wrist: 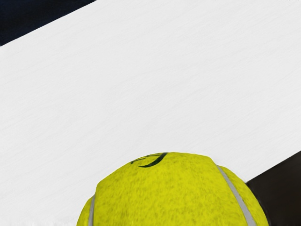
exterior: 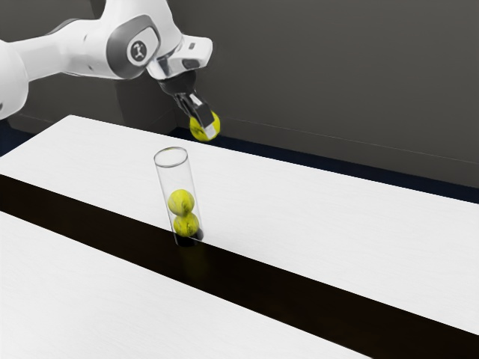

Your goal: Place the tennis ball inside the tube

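The tennis ball [exterior: 215,123] hangs in the air above the bench [exterior: 322,202], grasped by the fingers [exterior: 203,115]; the near one lies against its side, and the far one is hidden behind it, so the two-sided hold is my reading of how it hangs. It is higher than the rim of the clear tube [exterior: 165,183] and off toward the exterior view's right, apart from the mouth. Inside the tube two balls sit stacked, an upper ball [exterior: 180,203] resting on a lower ball [exterior: 186,225], with open room above them. So the pick-up looks done, and what is left is to bring the held one over the mouth, lower it and let go; I judge the job past halfway. The tube stands by the dark strip [exterior: 277,288] across the bench; it slants in the view, though I cannot tell whether it truly leans. As for writing, a dark curved mark [wrist: 153,160] shows on the held ball's felt, too partial to read. The stacked pair carry small dark marks, also unreadable. Farther out, the arm [exterior: 90,48] bears a round dark badge [exterior: 138,51] with a pale emblem but no legible word.
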